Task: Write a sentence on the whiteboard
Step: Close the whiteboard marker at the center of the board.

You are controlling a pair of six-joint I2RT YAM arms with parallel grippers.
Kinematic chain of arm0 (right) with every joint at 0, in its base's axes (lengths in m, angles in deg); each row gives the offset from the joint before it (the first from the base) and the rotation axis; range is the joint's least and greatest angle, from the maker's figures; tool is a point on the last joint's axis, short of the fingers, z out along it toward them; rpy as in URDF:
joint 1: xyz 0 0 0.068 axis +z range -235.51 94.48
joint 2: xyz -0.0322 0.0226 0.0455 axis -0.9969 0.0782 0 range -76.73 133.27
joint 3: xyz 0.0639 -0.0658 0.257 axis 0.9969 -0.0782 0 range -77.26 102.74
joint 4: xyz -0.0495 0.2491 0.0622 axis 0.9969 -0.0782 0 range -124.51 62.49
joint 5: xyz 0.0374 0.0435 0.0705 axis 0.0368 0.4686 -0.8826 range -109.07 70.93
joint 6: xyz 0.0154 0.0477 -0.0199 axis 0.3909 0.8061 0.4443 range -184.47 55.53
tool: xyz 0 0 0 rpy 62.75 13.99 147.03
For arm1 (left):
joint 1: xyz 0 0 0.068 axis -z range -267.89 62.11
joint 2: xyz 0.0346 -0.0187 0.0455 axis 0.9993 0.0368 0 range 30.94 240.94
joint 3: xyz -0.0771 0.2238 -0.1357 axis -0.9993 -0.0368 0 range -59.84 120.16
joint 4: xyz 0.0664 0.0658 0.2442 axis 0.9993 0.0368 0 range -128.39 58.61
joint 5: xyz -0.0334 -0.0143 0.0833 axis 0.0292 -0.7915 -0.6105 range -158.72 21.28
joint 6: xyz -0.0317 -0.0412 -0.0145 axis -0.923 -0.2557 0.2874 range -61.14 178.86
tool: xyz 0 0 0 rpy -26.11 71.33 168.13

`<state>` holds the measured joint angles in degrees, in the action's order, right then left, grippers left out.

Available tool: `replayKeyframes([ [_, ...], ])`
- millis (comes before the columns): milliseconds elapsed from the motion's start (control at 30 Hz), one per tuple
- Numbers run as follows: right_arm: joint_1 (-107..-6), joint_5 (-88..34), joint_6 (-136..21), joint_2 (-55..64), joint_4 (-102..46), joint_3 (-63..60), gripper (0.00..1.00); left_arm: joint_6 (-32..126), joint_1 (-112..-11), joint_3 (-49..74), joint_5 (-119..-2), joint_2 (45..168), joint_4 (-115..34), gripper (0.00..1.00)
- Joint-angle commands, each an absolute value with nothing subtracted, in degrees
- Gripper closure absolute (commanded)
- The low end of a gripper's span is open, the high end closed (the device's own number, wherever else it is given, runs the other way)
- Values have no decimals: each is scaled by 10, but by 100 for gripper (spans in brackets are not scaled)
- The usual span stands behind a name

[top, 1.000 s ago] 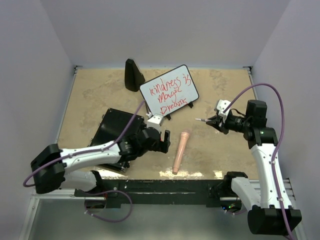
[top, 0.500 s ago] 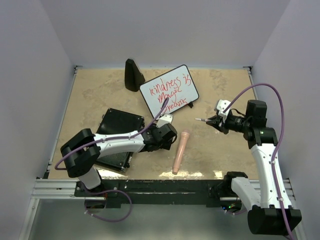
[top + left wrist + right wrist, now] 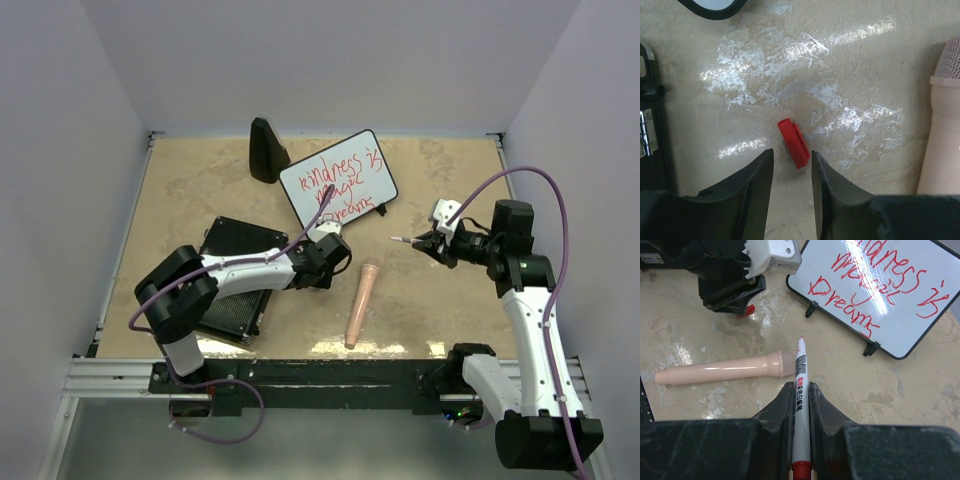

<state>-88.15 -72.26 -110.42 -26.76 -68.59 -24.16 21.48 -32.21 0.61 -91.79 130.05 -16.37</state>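
The whiteboard [image 3: 338, 178] stands tilted on its wire legs at the back centre, with red writing "kindness is magic dreams" showing in the right wrist view [image 3: 890, 285]. My right gripper [image 3: 801, 385] is shut on a white marker [image 3: 800, 365] with its red tip bare, held above the table to the right of the board [image 3: 425, 243]. A red marker cap [image 3: 795, 142] lies on the table. My left gripper [image 3: 792, 152] is low over it with the jaws narrowly open. The cap's near end sits just at the fingertips.
A pink microphone-shaped cylinder [image 3: 362, 300] lies right of the left gripper [image 3: 335, 265]. A black ribbed case [image 3: 232, 275] lies at the left under the left arm. A black wedge-shaped object [image 3: 265, 150] stands behind the board's left end.
The left arm has folded and swung toward the board, bringing its gripper down over the red cap, and its jaws have narrowed. The right arm and marker have not moved.
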Motion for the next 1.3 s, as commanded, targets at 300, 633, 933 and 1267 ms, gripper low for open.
replayKeyframes([
  [300, -881, -721, -1098, -269, -672, -246, 100, 262, -354, 38, -839, 1342, -164, 69],
  [633, -879, -721, -1099, -265, -672, -246, 100, 304, -366, 68, -836, 1368, -137, 73],
  [933, -879, -722, -1100, -264, -672, -247, 100, 381, -375, 78, -780, 1378, -126, 75],
  [1267, -879, -723, -1103, -261, -673, -246, 100, 379, -403, 41, -676, 1357, -169, 60],
])
